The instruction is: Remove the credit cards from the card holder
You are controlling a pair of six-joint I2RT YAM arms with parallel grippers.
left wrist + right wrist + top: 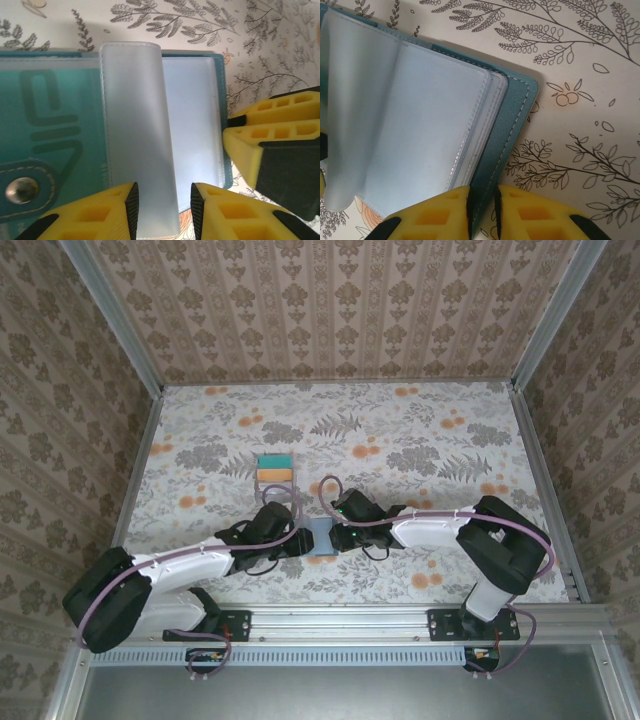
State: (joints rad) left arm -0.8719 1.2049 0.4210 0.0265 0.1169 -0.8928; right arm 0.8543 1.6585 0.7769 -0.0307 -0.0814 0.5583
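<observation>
Card holder, stitched teal, is pinched by right claw; left claw apart around frosted sleeve.

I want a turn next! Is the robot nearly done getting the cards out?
Nearly. Two credit cards already sit in a clear rack. The right tool pinches the card holder open; the left tool straddles a clear sleeve. Left: checking remaining sleeves.

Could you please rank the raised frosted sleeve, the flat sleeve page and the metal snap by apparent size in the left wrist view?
1. Raised frosted sleeve
2. Flat sleeve page, partly covered by it
3. Metal snap
</observation>
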